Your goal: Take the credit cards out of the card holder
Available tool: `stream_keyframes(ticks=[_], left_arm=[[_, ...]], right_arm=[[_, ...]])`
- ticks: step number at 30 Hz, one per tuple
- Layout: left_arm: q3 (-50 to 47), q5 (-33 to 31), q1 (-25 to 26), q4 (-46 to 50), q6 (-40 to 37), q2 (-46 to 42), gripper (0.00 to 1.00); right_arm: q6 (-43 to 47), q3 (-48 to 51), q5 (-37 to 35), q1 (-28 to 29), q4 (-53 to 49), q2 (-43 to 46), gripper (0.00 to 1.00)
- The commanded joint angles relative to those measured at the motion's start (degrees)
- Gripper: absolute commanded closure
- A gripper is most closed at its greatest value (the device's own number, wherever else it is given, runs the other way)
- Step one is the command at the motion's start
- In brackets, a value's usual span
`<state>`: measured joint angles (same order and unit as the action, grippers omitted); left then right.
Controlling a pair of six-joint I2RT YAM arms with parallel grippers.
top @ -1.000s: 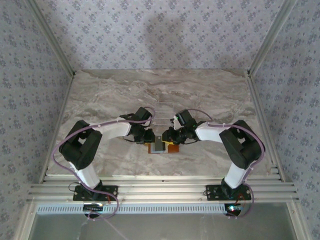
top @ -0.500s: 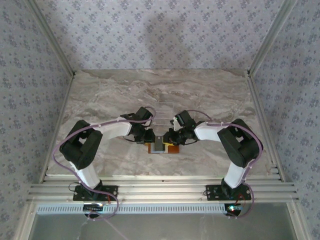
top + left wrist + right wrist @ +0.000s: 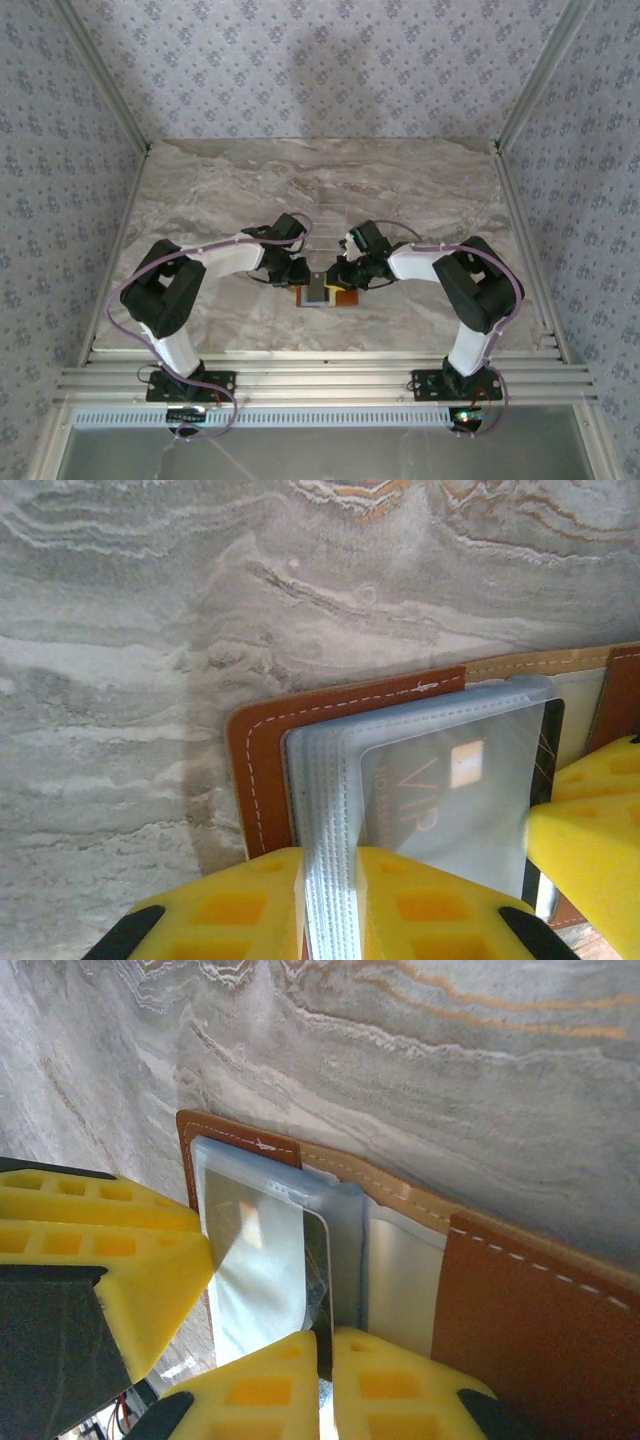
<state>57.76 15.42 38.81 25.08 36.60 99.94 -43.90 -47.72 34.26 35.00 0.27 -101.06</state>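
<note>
On the marble table (image 3: pixel 250 190), front and centre, we see the card holder (image 3: pixel 318 295) lying open between both grippers.
Its orange-brown leather with white stitching frames clear sleeves (image 3: pixel 325 780). Through the top one a pale credit card (image 3: pixel 450 800) reads "VIP"; we cannot read the smaller print beside it. The left gripper (image 3: pixel 330 880) is clamped on the stack's edge, and the right gripper (image 3: pixel 325 1355) is still slightly open at the card's edge.

Orange-brown card holder (image 3: pixel 255 780) with white stitching, silver credit card (image 3: pixel 450 810), yellow end effector fingers (image 3: pixel 230 910), grey-veined table (image 3: pixel 150 630).
</note>
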Motion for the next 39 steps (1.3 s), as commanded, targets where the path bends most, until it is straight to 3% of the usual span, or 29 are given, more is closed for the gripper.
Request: stream_keyframes(ticks=[1, 10, 15, 20, 24, 30, 39], left_arm=[[-0.52, -4.15, 0.66, 4.58, -1.27, 2.89, 0.8], [0.15, -6.2, 0.68, 6.1, -1.62, 2.91, 0.8], [0.7, -5.87, 0.78, 6.16, -1.75, 2.97, 0.8], [1.04, -5.77, 0.96, 6.57, -2.08, 3.42, 0.8], [1.01, -5.9, 1.08, 6.63, -1.94, 3.33, 0.8], [1.28, -6.79, 1.45, 7.3, -1.35, 0.99, 0.79], [4.73, -8.93, 4.85, 9.53, 0.38, -1.88, 0.71]], right_arm=[[1.19, -0.22, -3.98, 0.07, -4.51, 0.42, 0.93], [3.08, -0.35, -10.91, -0.73, -12.43, 3.58, 0.94], [1.33, 0.18, -5.89, -0.73, -6.36, 2.6, 0.79], [0.22, 0.34, -2.44, -0.86, -2.81, -0.12, 0.74], [-0.4, 0.94, -1.13, -1.14, -1.25, -1.41, 0.76], [-0.08, 1.33, -2.93, -1.42, -2.62, -0.44, 0.88], [-0.08, 1.41, -2.9, -1.27, -2.9, 0.35, 0.9]])
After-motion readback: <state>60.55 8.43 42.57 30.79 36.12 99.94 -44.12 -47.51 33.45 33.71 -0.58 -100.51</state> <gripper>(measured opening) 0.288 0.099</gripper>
